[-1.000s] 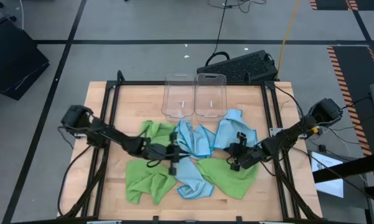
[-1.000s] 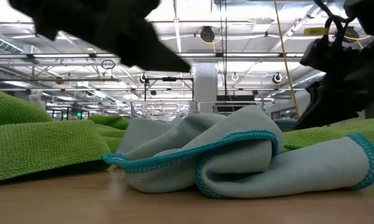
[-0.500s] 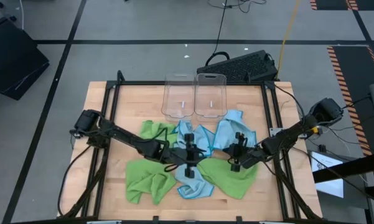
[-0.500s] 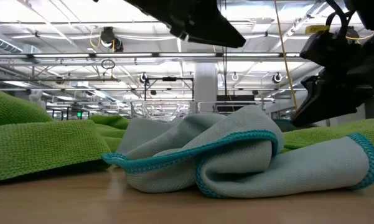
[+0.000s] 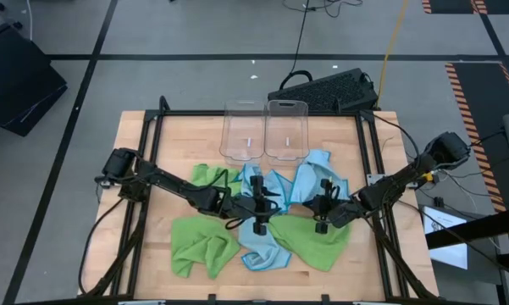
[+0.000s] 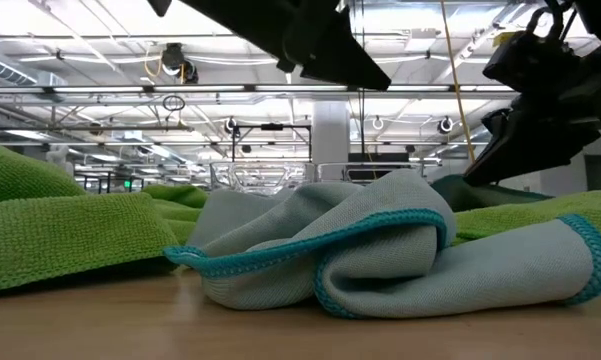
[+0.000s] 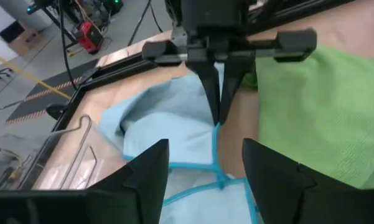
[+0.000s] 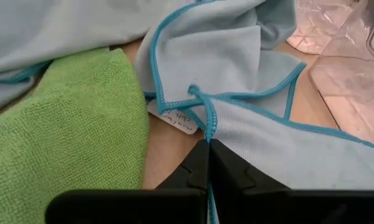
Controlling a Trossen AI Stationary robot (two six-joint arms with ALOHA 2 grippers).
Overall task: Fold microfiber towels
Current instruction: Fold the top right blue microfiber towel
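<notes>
Several microfiber towels lie crumpled in a heap at mid-table: light blue ones (image 5: pixel 310 180) (image 5: pixel 262 247) with teal hems and lime green ones (image 5: pixel 201 244) (image 5: pixel 318 241). My right gripper (image 5: pixel 303 204) comes in from the right and is shut on a light blue towel (image 8: pixel 255 56). My left gripper (image 5: pixel 275 206) hovers just left of it, facing it, fingers (image 7: pixel 150 171) open with nothing between them. The low view shows a bunched blue towel (image 6: pixel 380 250) resting on the wood. My right gripper pinches the teal-hemmed edge (image 8: pixel 206 129) of the light blue towel between its two fingertips (image 7: pixel 216 109), where the hem bunches beside a white label (image 8: pixel 174 118). The fingers slant down from the table's right side. The rest of the towel lies slack on the table.
Two clear plastic bins (image 5: pixel 243 131) (image 5: pixel 288 129) stand side by side just beyond the heap. A black frame (image 5: pixel 152 152) borders the wooden table. A dark keyboard-like object (image 5: pixel 330 89) lies on the floor behind. Bare wood shows at the near edge (image 5: pixel 262 284).
My left gripper has moved toward the table's right edge, over the blue towels toward my right gripper, and has risen a little. In the low view its dark shape has shifted from the upper left to the upper middle. The towels lie as before.
</notes>
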